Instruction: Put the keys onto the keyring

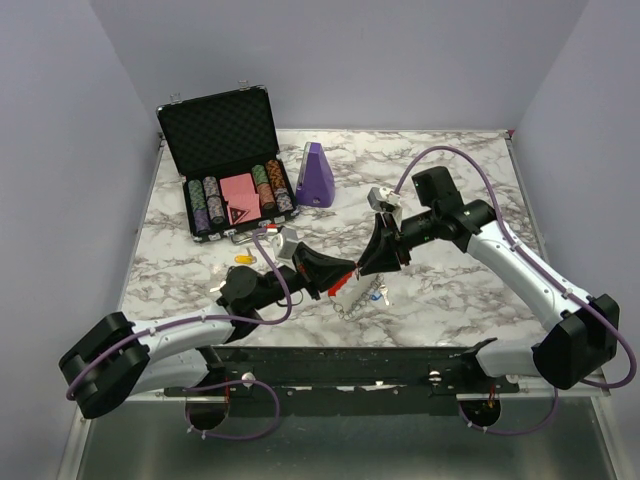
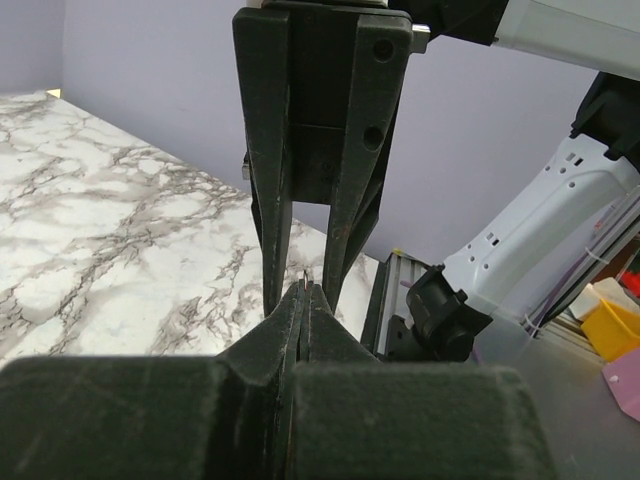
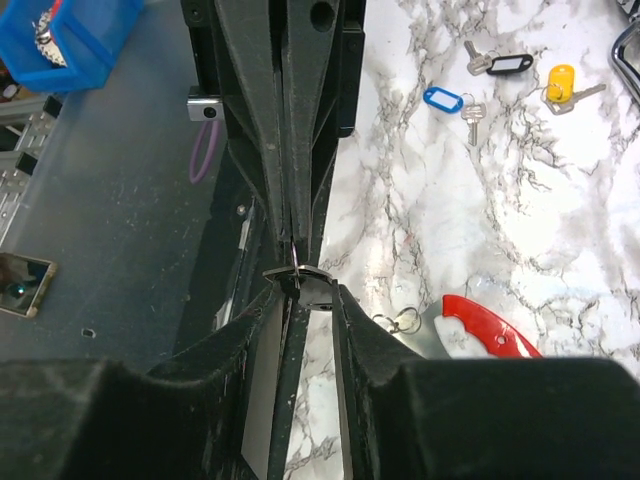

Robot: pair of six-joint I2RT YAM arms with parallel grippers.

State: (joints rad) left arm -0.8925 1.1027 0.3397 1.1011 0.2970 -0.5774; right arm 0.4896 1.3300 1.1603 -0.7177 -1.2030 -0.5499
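1. Left gripper (image 2: 308, 292): jaws pressed fully together. A thin metal piece (image 3: 298, 271) shows at the tips; what it is cannot be told.
2. Right gripper (image 3: 305, 291): jaws part-way apart, straddling the left tips nose to nose.
3. Keyring (image 1: 340, 287): lies on the marble table (image 1: 450, 170), just below the two grippers.
4. Blue-tagged key (image 3: 442, 98), black-tagged key (image 3: 505, 65) and yellow-tagged key (image 3: 560, 82): loose on the table, well apart from the keyring.
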